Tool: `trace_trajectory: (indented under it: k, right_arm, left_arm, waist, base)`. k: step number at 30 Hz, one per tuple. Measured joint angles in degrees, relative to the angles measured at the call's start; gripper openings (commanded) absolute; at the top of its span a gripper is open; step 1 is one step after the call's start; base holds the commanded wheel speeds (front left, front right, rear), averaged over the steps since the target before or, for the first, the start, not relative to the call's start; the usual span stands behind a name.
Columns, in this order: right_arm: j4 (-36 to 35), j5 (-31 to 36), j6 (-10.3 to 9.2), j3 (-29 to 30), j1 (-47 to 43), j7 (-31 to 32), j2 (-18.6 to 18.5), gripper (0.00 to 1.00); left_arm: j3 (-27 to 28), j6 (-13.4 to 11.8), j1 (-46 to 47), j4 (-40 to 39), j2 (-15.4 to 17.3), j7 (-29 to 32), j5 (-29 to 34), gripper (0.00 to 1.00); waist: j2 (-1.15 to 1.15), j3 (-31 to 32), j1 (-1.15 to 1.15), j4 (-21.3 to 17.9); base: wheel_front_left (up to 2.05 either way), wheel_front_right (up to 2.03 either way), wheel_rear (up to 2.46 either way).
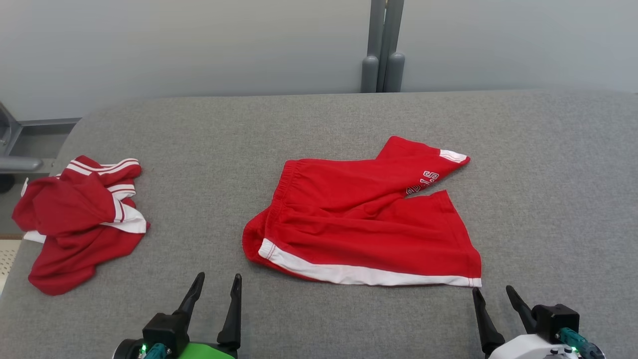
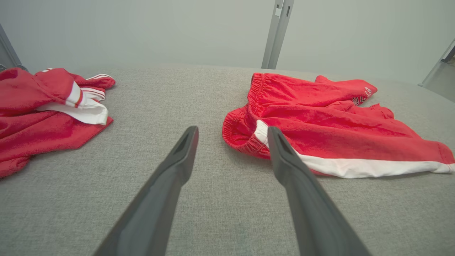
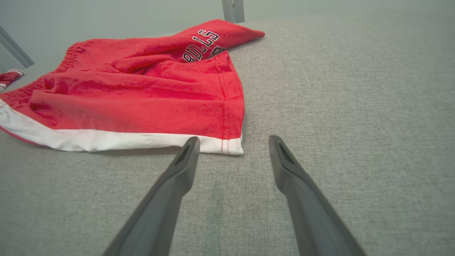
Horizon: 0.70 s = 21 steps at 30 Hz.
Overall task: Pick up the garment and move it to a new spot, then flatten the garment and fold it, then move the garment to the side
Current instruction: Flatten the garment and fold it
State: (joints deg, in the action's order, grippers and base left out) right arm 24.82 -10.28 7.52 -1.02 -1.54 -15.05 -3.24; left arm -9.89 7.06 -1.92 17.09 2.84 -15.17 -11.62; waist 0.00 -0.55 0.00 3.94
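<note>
The red shorts [image 1: 359, 219] with a white side stripe lie spread but rumpled in the middle of the grey table [image 1: 319, 124]. The left hand [image 1: 220, 274] and right hand [image 1: 492, 288] both stand wide open and empty, just short of the shorts' near edge. A crumpled red-and-white garment [image 1: 75, 219] lies well apart at the left.

Lettering [image 3: 201, 45] on the red shorts [image 3: 142, 92] reads "BULLS", black letters outlined in white, running along the leg nearest the far edge of the tabletop [image 3: 355, 106].
</note>
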Motion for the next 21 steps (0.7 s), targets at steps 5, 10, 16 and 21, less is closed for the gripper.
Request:
trace_trajectory:
  k: [5, 10, 16, 21]
  right_arm:
    - [2.14, -0.99, 0.0, -0.1, 1.46, 0.0, -0.49, 1.0]
    - [3.81, -1.98, 0.0, -0.63, 3.2, 0.0, -0.99, 1.0]
    - [6.41, -2.58, 0.0, -1.59, 5.23, 0.0, -1.31, 1.0]
    - [8.17, -3.5, 0.0, -2.91, 6.45, 0.0, -1.98, 1.0]
  left_arm:
    - [-1.05, 0.07, 0.66, 0.1, 0.0, 0.0, -0.36, 1.0]
    - [-1.57, 0.19, 1.46, 0.19, 0.0, 0.0, -0.83, 1.0]
    - [-2.0, 0.24, 1.85, 0.24, 0.0, 0.0, -0.96, 1.0]
    - [-1.91, 0.25, 2.45, 0.27, 0.0, 0.0, -0.96, 1.0]
  waist:
    - [0.0, -1.21, 0.0, 0.05]
    - [0.0, -2.08, 0.0, 0.59]
    - [0.0, -3.09, 0.0, 1.32]
    - [0.0, -3.98, 0.0, 1.99]
  base:
    - [0.0, 0.0, 0.0]
    - [0.0, 0.0, 0.0]
    - [0.0, 0.0, 0.0]
    - [0.0, 0.0, 0.0]
